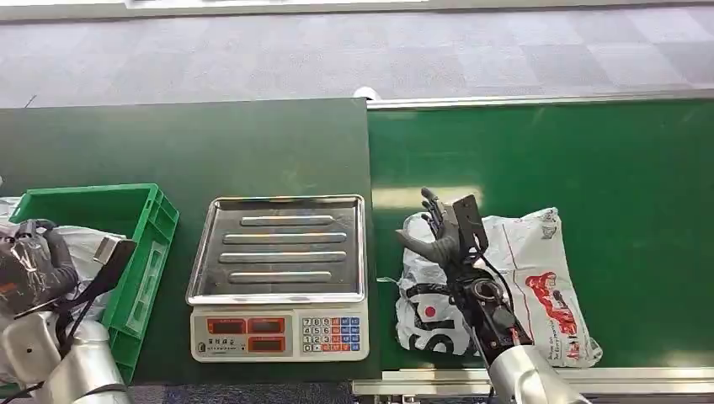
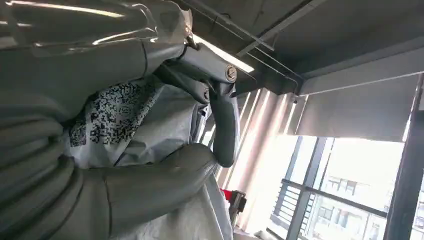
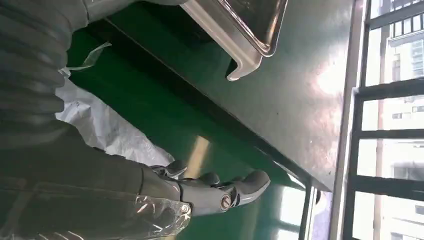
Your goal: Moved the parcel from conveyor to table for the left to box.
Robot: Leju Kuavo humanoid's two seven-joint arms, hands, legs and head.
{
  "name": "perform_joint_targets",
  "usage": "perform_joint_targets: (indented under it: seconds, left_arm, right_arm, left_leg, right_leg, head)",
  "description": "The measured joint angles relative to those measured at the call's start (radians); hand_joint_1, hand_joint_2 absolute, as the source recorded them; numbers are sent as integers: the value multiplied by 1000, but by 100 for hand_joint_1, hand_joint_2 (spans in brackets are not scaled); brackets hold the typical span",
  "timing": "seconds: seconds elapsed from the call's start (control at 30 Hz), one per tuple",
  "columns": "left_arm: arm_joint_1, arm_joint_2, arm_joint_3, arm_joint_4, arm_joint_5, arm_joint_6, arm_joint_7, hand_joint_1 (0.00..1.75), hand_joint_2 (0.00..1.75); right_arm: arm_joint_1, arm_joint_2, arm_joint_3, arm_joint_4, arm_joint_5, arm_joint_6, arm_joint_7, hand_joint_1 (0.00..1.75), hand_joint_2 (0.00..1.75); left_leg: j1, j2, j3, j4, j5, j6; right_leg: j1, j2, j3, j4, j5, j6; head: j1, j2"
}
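Parcel (image 1: 539,278), a white plastic mailer with red printing and dark lettering too crumpled to read, lay flat on the green conveyor (image 1: 589,160), near its front rail (image 1: 438,383) and just beside the seam where the belt met the darker green worktop (image 1: 185,143). The right hand (image 1: 442,231) hovered over the parcel's left end with its fingers (image 3: 220,190) spread apart and holding nothing. Behind and to the right of the parcel the belt ran bare to the far rail (image 1: 539,101). On the worktop a digital scale (image 1: 279,278) with a ribbed steel pan sat close to the seam, its red displays and coloured keypad facing the robot; the digits could not be read. Left of it, with a bare strip between them, stood a green crate (image 1: 135,244) at the worktop's front corner. The left hand (image 1: 34,265) was raised over the crate, its fingers (image 2: 225,120) clenched around a grey plastic bag (image 2: 150,130) bearing a black-and-white QR-like code patch
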Motion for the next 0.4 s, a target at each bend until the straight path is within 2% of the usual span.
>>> perform_joint_targets:
  seconds: [0.07, 0.1, 0.13, 0.4]
  left_arm:
    - [5, 8, -5, 2, 12, 0, 32, 133, 175]
    - [7, 13, -10, 2, 24, 0, 43, 80, 175]
    - [10, 18, -13, 2, 34, 0, 50, 0, 175]
    - [20, 33, -23, 3, 44, 0, 54, 0, 175]
  right_arm:
    - [5, -1, -5, -6, 12, 10, 1, 0, 175]
    - [7, -1, -8, -8, 19, 12, 2, 0, 175]
    - [10, -1, -11, -11, 23, 17, 2, 0, 175]
    - [16, -2, -26, -17, 38, 19, 3, 0, 175]
  left_leg:
    - [0, 0, 1, 0, 0, 0]
    - [0, 0, 2, 0, 0, 0]
    - [0, 0, 2, 0, 0, 0]
    - [0, 0, 2, 0, 0, 0]
  right_leg:
    - [0, 0, 1, 0, 0, 0]
    - [0, 0, 1, 0, 0, 0]
    - [0, 0, 1, 0, 0, 0]
    - [0, 0, 2, 0, 0, 0]
  head:
    - [0, 0]
    - [0, 0]
    - [0, 0]
    - [0, 0]
